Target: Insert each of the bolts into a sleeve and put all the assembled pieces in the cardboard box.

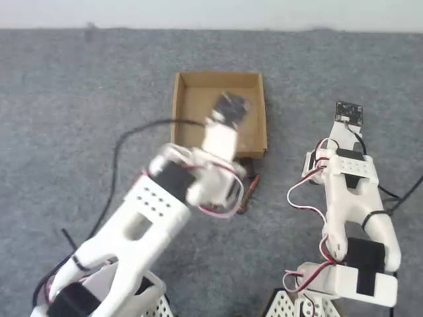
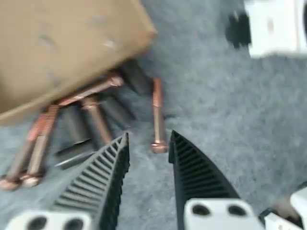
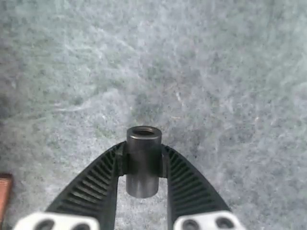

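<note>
The cardboard box (image 1: 177, 105) stands open at the back middle of the grey carpet. Several copper bolts (image 2: 157, 115) and black sleeves (image 2: 76, 127) lie in a heap against the box's (image 2: 62, 48) near wall, and a few of them (image 1: 248, 191) peek out beside the left arm. My left gripper (image 2: 148, 136) hangs open above one bolt lying apart from the heap, with nothing between its fingers; from above, the left gripper (image 1: 228, 109) is just in front of the box's right part. My right gripper (image 3: 144, 149) is shut on an upright black sleeve (image 3: 142, 158) above bare carpet, right of the box (image 1: 348, 112).
A black cable (image 1: 119, 152) loops over the carpet left of the left arm. Part of the right arm (image 2: 276, 26) is beyond the heap. A brown edge (image 3: 4, 191) sits at the margin of the right wrist view. Open carpet lies between the arms.
</note>
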